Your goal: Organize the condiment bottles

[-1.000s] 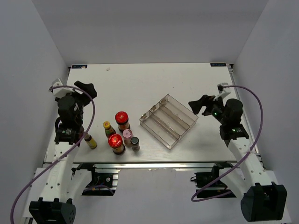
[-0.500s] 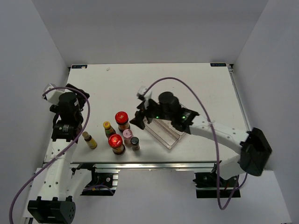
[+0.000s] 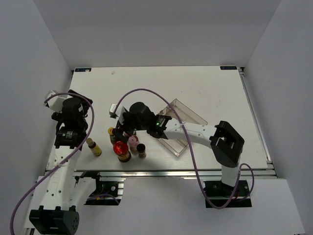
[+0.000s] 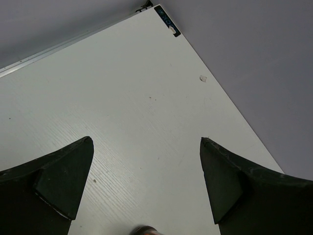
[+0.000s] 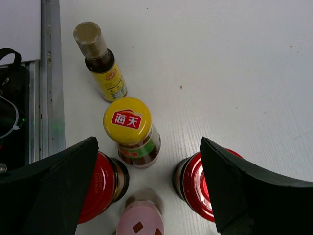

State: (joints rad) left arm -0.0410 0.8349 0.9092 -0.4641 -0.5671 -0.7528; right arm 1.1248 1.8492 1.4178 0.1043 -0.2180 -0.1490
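Centring my right gripper (image 5: 147, 141), fingers spread wide and empty, over the yellow-capped bottle (image 5: 127, 121) matters here. Red-lidded jars (image 5: 195, 183) crowd both fingers, so I would descend straight and grip below the cap. The right arm stretches across the clear tray (image 3: 190, 115) to the front-left cluster. The left gripper (image 4: 146, 147) hangs open over the table (image 4: 122, 88).

White arms (image 3: 195, 131) with black joints (image 3: 71, 115), purple cables (image 3: 142, 89) and dark fingers (image 4: 58, 181).

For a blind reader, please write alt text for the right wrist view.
The open right gripper hovers over a yellow-capped sauce bottle standing between two red-lidded jars. A pink-capped shaker shows at bottom, a slim gold-capped bottle at top left.
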